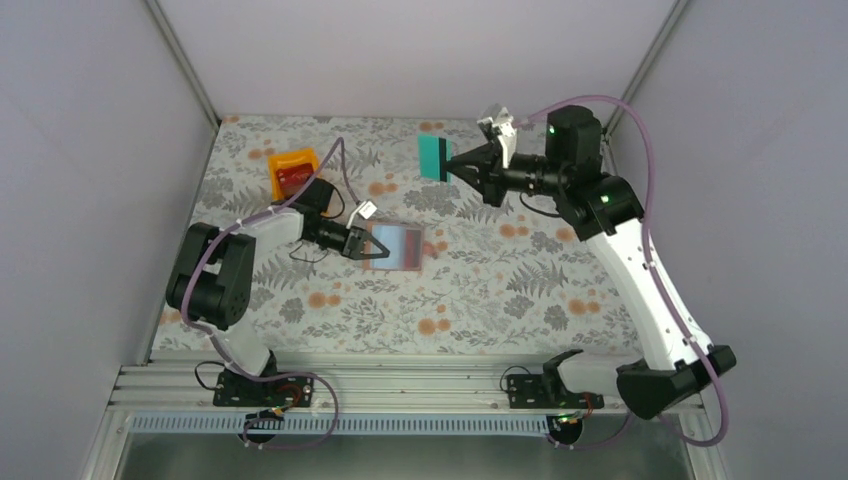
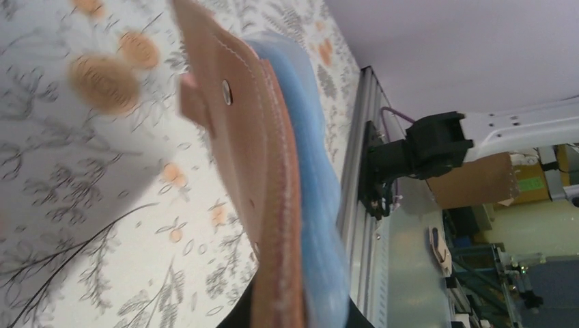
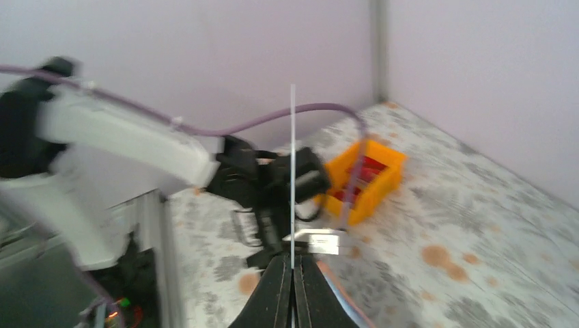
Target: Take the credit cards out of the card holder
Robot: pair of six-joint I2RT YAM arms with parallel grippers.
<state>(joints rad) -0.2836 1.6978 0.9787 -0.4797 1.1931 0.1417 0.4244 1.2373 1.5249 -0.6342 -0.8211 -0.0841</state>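
The tan-brown card holder (image 1: 398, 246) with light blue lining is held up over mid-table, and my left gripper (image 1: 366, 244) is shut on its left edge. In the left wrist view the card holder (image 2: 273, 178) fills the middle, seen edge-on, brown leather beside blue lining. My right gripper (image 1: 453, 163) is shut on the teal-green credit card (image 1: 432, 157) and holds it in the air over the far part of the table. In the right wrist view that card (image 3: 292, 171) shows edge-on as a thin pale line rising from the closed fingertips (image 3: 292, 266). Red credit cards (image 1: 296, 176) lie in the orange tray.
The orange plastic tray (image 1: 281, 162) stands at the back left, also in the right wrist view (image 3: 382, 183). Pale walls enclose the table on three sides. A metal rail (image 1: 400, 385) runs along the near edge with both arm bases.
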